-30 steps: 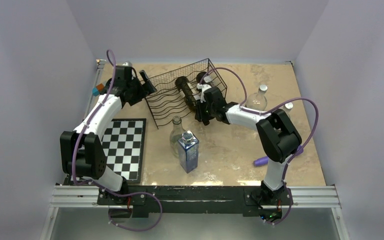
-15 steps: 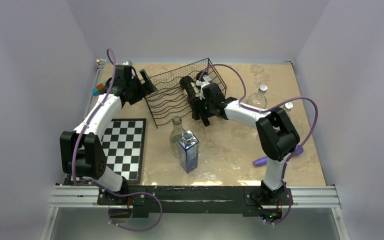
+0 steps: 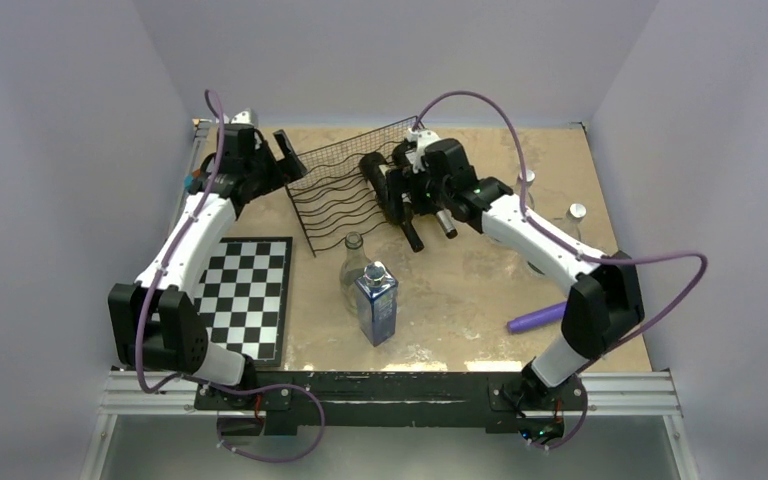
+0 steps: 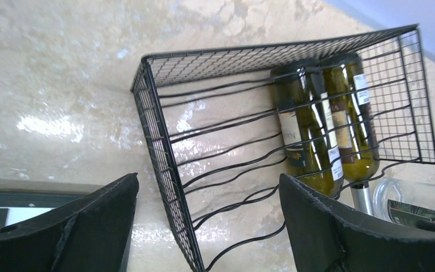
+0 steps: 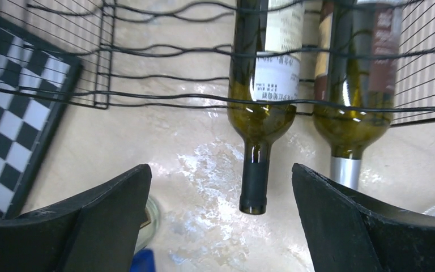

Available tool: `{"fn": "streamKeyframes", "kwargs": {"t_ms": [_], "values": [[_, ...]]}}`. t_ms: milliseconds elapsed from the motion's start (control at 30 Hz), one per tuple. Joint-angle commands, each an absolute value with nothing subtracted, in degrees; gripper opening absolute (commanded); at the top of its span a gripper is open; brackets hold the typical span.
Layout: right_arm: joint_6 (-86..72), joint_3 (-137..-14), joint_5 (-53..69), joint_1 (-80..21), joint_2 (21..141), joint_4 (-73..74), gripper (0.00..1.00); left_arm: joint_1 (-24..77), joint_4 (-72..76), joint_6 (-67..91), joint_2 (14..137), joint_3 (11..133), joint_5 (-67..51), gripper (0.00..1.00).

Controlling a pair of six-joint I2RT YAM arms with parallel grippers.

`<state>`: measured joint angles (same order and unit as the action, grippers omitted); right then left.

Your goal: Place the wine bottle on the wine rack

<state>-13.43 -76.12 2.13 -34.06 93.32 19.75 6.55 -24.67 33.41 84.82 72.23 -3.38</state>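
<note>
Right wrist view, just after release: right gripper (image 5: 221, 170) spread, pulled back from bottle (image 5: 260, 122) lying in rack (image 5: 103, 68) near far edge of worktop (image 5: 192, 141); left gripper (image 4: 207, 181) spread; placement seemingly done.

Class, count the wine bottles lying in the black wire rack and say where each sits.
2. Both lie side by side at one end of the wine rack: the silver-necked bottle outermost, the black-necked bottle beside it, toward the middle. No others show.

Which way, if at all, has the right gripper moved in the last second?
Yes. Measured against the blue carton, the right gripper has shifted farther from it, toward the back wall, and now stands open.
</note>
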Motion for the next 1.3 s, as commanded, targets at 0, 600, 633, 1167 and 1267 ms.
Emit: {"fn": "streamKeyframes", "kwargs": {"t_ms": [0, 600, 633, 1167, 1267], "values": [[-9.8, -83.0, 1.0, -33.6, 86.4, 29.4, 0.99, 6.3, -20.9, 28.0, 79.0, 75.6, -0.3, 0.99], [-1.3, -97.0, 30.1, -37.3, 70.9, 53.1, 0.98, 6.4, -22.4, 21.0, 76.0, 84.6, -31.7, 0.98], [-0.7, -97.9, 29.4, -38.7, 71.2, 54.4, 0.98, 6.4, -22.4, 21.3, 75.8, 84.6, -33.7, 0.98], [-5.3, -99.9, 4.4, -57.8, 77.1, 56.5, 0.98, 11.1, -28.9, 20.1, 64.2, 76.3, -29.5, 0.98], [-7.5, -99.3, 1.0, -60.5, 78.1, 55.9, 0.98, 11.3, -32.7, 20.8, 62.0, 77.2, -25.2, 0.97]]}}
